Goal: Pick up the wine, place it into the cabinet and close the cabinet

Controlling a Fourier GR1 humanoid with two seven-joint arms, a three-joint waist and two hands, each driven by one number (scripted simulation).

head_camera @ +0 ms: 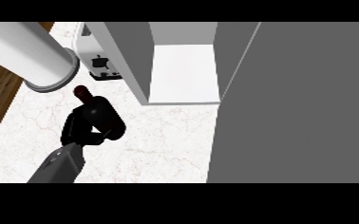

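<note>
The wine bottle is dark with a dark red top and stands over the marble counter, left of centre. My left hand is curled round its body and hides little of it, with the grey forearm coming in from the lower left. The cabinet is at the top centre, just right of and beyond the bottle, and its white inside shows. Its grey door stands open and fills the right side. My right hand does not show.
A white toaster stands on the counter against the cabinet's left wall, just beyond the bottle. A big white cylinder slants across the upper left. A wooden strip borders the counter's left edge.
</note>
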